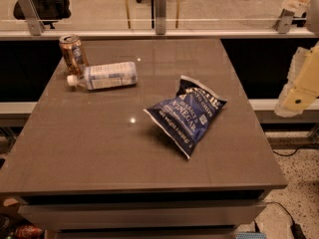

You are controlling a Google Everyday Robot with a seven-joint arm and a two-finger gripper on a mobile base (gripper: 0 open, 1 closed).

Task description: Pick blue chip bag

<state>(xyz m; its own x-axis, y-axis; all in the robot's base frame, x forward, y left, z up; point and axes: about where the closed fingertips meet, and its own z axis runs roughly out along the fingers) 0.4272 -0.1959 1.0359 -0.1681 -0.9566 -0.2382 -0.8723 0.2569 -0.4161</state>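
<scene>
The blue chip bag [189, 113] lies flat on the brown table [99, 148], right of centre. It is a crinkly navy foil bag with white "VINEGAR" lettering, set diagonally with its top toward the back right. My gripper [298, 91] is a pale cream part at the right edge of the view. It hangs off the table's right side, above floor level and well to the right of the bag, touching nothing.
A clear plastic bottle [104, 76] with a pale label lies on its side at the back left. A copper-coloured can [72, 51] stands upright just behind it. A glass railing [159, 14] runs behind the table. Cables lie on the floor [299, 183] at the right.
</scene>
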